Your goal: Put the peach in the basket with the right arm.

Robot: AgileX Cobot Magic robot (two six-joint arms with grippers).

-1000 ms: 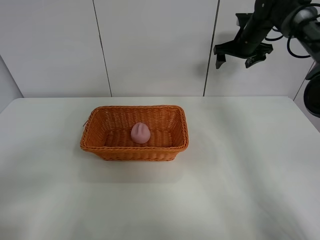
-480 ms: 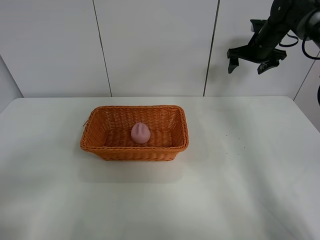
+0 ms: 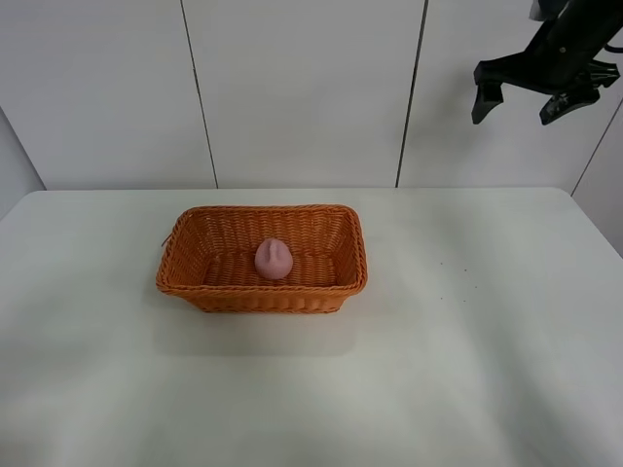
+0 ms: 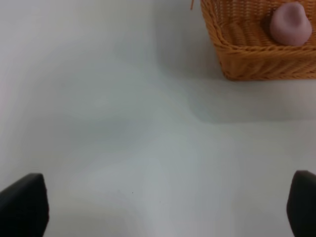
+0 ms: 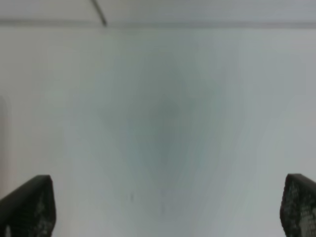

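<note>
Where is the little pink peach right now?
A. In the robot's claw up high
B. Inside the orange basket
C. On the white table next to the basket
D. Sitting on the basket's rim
B: the peach lies on the floor of the basket, inside its walls, while the right gripper hangs open and empty up by the wall, far from it.

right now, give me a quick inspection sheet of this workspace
surface: white table, bare apart from the basket
job's things: peach lies inside the wicker basket
clutter: nothing seen
grippers: right pincer open, empty, raised high off to the right; left pincer open, empty, over bare table
cables: nothing seen
surroundings: white panelled wall behind the table
</note>
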